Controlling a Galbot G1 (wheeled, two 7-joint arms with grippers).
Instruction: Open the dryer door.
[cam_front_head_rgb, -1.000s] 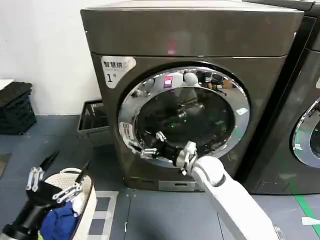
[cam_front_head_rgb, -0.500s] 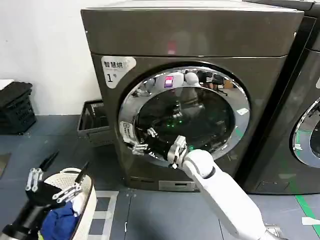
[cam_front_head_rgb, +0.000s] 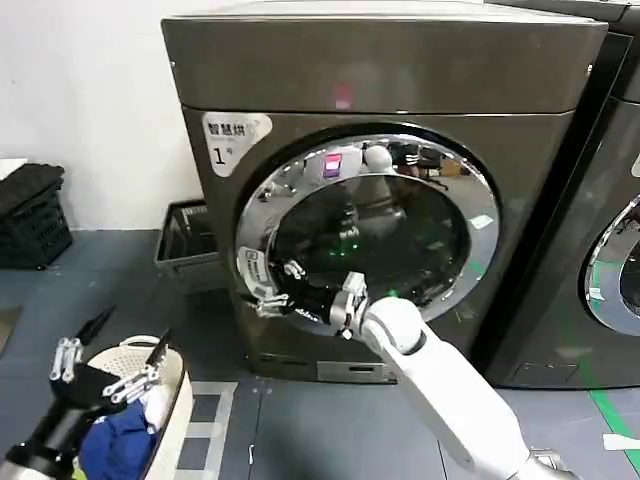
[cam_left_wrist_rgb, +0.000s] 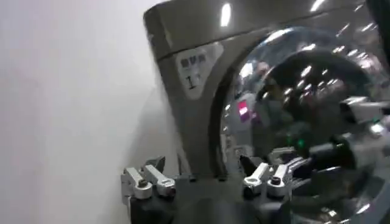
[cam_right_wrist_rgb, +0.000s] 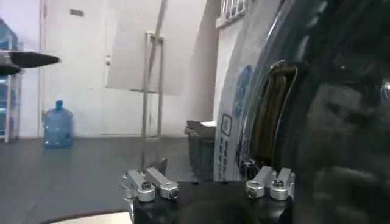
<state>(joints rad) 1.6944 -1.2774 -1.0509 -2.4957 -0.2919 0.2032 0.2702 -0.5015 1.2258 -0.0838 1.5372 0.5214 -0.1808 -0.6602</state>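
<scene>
A: Where does the door stand right now?

B: The dryer door (cam_front_head_rgb: 370, 235) is on the front of the dryer (cam_front_head_rgb: 380, 150), the bronze-grey machine with the "1" sticker (cam_front_head_rgb: 233, 135). It looks closed or only barely cracked; I can't tell which. The right pincer (cam_front_head_rgb: 270, 288) is at the lower-left of the chrome rim, fingers spread apart with 1 finger over the rim edge and the other on the glass side.

A: So what worries you?

B: Mostly slip. That rim is polished chrome and curved, and the fingers aren't clamped on anything, so they could skate off if the arm pulls before they hook behind the edge. From the right wrist view there is a dark gap along the rim, and I judge that's where a finger must catch.

A: And if it catches?

B: Then the pull direction matters. The hinge seems to be on the far side, so the door should swing in an arc. A straight pull would strain the latch or drag the fingers off.

A: The other arm?

B: The left pincer (cam_front_head_rgb: 110, 370) hangs low, well apart from the machine, over a laundry basket (cam_front_head_rgb: 178, 400), fingers apart and empty. It's clear of the door's likely swing, I think.
</scene>
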